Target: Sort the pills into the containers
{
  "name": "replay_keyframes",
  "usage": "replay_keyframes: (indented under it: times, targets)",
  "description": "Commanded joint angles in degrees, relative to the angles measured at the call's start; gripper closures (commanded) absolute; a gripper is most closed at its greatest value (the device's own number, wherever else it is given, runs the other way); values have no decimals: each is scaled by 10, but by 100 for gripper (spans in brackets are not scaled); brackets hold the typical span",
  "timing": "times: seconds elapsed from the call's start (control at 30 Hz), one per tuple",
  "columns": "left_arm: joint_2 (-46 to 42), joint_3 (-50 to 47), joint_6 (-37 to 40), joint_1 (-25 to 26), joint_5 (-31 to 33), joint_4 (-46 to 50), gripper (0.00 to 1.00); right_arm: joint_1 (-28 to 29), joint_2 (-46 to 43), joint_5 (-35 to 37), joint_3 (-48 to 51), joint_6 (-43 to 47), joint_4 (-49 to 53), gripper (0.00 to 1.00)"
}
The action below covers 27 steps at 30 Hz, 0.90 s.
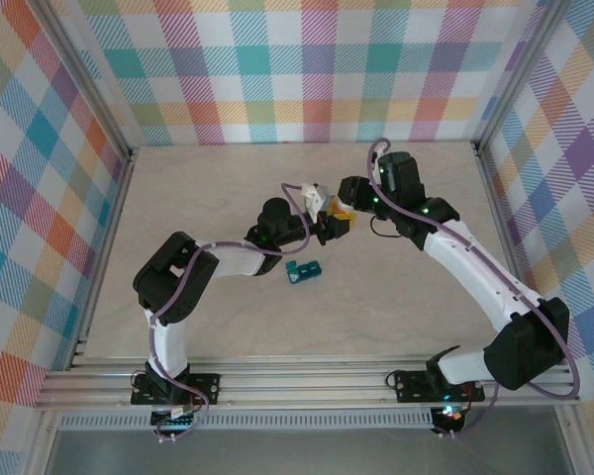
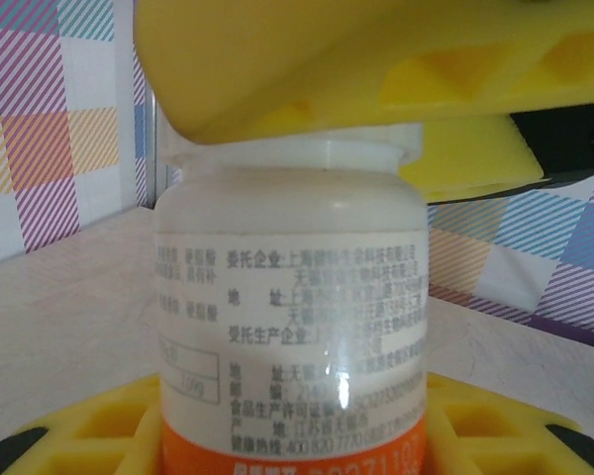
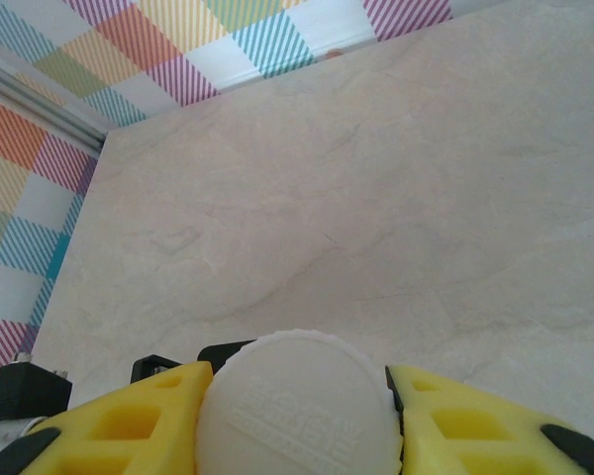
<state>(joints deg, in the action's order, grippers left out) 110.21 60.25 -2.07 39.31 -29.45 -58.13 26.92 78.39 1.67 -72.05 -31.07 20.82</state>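
A white bottle (image 2: 292, 297) with an orange band stands upright in the left wrist view. My left gripper (image 2: 292, 440) is opening around its lower body, a yellow finger on each side. In the right wrist view the bottle's ribbed white cap (image 3: 297, 406) sits between yellow fingers, with my right gripper (image 3: 297, 421) shut on it. From above, the two grippers meet over mid-table, left (image 1: 326, 225) and right (image 1: 345, 210). The teal containers (image 1: 304, 269) lie on the table just in front of them, apart from both. The pills are hidden.
The beige tabletop (image 1: 218, 198) is bounded by checkered walls (image 1: 277, 69) at the back and both sides. An aluminium rail (image 1: 307, 381) runs along the near edge by the arm bases.
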Motion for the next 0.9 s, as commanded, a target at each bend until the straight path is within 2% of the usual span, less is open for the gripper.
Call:
replay_keyframes:
  times: [0.0, 0.1, 0.17, 0.3, 0.53, 0.63, 0.73, 0.87]
  targets:
    - [1, 36, -7, 8, -4, -14, 48, -20, -9, 29, 12, -26, -2, 67]
    - [8, 50, -8, 12, -1, 10, 36, -34, -7, 33, 12, -33, -11, 66]
    - [12, 59, -7, 14, -1, 30, 21, -42, -3, 33, 8, -36, -13, 67]
    - [14, 70, -7, 20, 5, 59, 9, -58, 6, 36, -4, -36, -7, 67]
    - [-27, 24, -19, 38, 56, 68, 0, -87, 2, 44, 12, -18, -19, 66]
    - [-61, -5, -23, 40, 84, 86, 0, -93, 3, 52, 31, 11, -42, 66]
    - [-105, -19, -16, 41, 110, 133, 0, -95, 11, 71, 53, 46, -69, 66]
    - [-165, -16, 4, 41, 152, 239, 0, -96, 27, 98, 79, 80, -103, 66]
